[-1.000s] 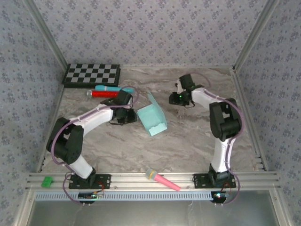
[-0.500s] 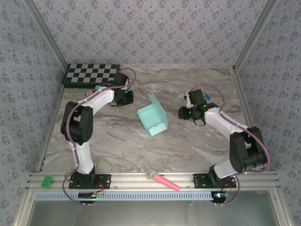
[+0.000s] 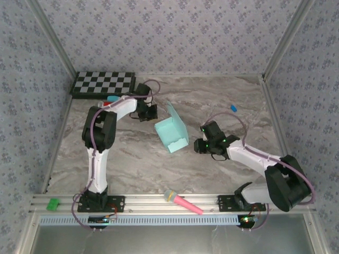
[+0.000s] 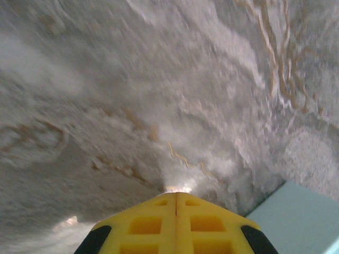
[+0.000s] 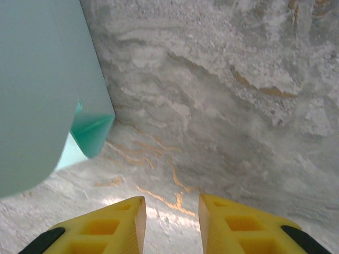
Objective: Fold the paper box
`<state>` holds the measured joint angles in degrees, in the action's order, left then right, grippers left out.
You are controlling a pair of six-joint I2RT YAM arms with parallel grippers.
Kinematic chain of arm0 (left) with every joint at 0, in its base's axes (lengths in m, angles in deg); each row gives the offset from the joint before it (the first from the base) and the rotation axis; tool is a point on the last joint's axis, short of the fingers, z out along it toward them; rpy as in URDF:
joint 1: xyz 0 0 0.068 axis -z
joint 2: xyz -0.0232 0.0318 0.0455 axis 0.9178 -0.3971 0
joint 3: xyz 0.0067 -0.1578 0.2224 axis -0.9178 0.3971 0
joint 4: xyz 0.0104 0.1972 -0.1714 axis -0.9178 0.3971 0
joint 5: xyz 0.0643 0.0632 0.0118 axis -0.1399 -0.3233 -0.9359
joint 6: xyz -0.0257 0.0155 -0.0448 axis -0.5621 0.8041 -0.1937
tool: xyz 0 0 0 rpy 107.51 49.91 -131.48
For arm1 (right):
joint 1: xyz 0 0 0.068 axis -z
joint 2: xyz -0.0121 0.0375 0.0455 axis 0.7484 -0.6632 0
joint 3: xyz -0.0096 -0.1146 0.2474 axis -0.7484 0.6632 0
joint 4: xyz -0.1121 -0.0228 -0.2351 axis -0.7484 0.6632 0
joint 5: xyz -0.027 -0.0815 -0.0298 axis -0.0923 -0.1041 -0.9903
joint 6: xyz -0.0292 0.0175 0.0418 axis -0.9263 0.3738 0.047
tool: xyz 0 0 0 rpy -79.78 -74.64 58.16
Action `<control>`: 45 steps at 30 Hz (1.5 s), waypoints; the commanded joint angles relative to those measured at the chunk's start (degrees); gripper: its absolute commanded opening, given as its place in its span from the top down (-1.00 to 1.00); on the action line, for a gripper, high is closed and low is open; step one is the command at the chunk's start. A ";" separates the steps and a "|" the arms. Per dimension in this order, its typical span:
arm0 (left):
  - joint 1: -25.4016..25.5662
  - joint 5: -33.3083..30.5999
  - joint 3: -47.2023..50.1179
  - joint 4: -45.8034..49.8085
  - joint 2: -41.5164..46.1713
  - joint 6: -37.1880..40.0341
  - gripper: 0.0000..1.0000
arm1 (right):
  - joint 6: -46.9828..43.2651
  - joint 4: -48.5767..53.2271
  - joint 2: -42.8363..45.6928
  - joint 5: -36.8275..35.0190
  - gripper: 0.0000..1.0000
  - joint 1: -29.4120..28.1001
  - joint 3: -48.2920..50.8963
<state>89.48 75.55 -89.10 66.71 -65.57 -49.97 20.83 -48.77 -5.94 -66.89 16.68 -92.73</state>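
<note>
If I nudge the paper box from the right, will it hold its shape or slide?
It will probably slide: the paper box is thin card standing free on a smooth table. Its raised flap would likely bend under a push. It looks hollow, so probably light.

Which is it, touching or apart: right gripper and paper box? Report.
Apart. The right wrist view shows bare table between the right gripper and the paper box.

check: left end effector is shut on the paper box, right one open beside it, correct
No. The left end effector is shut on nothing: the left wrist view shows its fingers closed over the table, the paper box off to one side. The right end effector is open beside it.
</note>
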 commanded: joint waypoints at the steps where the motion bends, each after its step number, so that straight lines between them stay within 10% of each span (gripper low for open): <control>1: 1.33 4.46 3.87 -0.12 4.04 1.10 1.00 | 2.34 -3.58 -2.60 -0.36 0.33 0.25 -0.80; 25: 10.61 0.41 32.40 -9.15 26.39 -11.47 0.91 | -5.31 -1.42 -20.27 0.66 0.35 12.13 -15.92; 45: 3.57 -17.93 36.25 -0.05 50.56 8.72 -0.10 | -9.93 6.48 -6.74 0.60 0.29 19.90 -11.17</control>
<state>92.84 58.29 -52.84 67.98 -19.19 -49.67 12.44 -45.34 -15.03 -66.81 35.68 -105.73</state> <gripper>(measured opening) 0.528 0.353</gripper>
